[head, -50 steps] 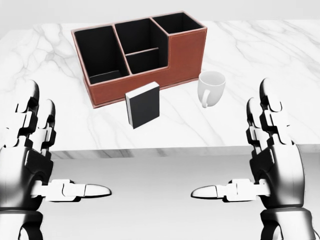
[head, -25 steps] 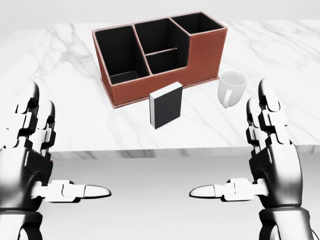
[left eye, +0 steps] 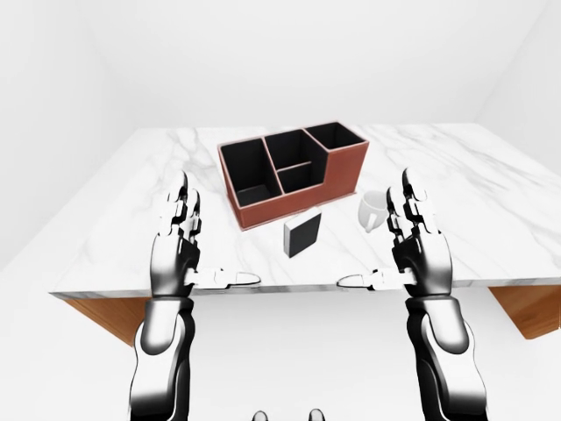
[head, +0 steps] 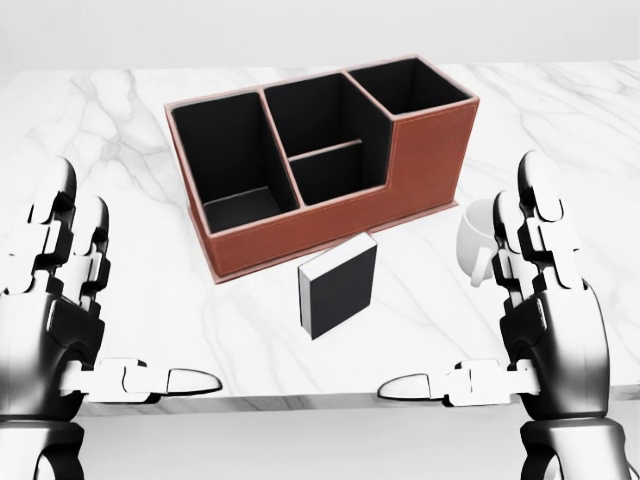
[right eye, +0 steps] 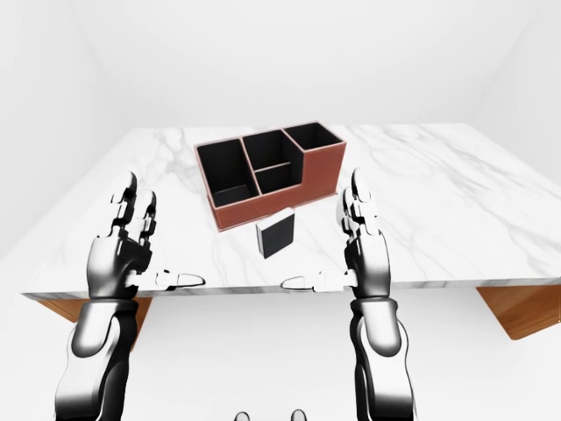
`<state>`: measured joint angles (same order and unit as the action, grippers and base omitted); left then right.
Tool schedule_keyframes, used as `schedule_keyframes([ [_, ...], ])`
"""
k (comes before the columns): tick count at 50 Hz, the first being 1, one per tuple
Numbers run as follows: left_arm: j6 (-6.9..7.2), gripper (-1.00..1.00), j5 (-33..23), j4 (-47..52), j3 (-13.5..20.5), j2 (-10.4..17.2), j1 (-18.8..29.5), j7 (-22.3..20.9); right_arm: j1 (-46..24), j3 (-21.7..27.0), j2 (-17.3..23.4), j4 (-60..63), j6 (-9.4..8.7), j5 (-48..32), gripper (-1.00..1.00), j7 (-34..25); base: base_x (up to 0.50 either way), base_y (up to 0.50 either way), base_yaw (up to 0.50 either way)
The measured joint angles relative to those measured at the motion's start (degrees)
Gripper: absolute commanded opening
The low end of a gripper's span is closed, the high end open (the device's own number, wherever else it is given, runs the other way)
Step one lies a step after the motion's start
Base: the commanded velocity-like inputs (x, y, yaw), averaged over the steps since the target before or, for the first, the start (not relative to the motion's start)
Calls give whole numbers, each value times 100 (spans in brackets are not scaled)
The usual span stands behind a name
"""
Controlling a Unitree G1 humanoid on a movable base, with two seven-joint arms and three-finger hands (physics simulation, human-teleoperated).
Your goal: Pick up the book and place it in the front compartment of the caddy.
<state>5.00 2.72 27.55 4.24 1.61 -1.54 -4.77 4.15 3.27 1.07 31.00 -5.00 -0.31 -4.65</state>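
Book [head: 338, 288] stands untouched at frame center below the caddy [head: 320, 165]. Both hands, left hand [head: 62, 310] and right hand [head: 545, 315], are held open; reaching is needed next.

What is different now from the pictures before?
The camera moved closer: the caddy, book and mug look bigger and sit lower in the head view. Nothing was grabbed or let go. The left hand and right hand stay open, and the book stays upright.
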Motion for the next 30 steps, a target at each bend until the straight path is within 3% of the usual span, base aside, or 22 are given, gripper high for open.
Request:
schedule_keyframes([
  [30, 0, 100, 3, 60, -5, 2, -1, -12, -24, 27, 8, 51, 0, 10, 100, -28, 50, 0, 0],
])
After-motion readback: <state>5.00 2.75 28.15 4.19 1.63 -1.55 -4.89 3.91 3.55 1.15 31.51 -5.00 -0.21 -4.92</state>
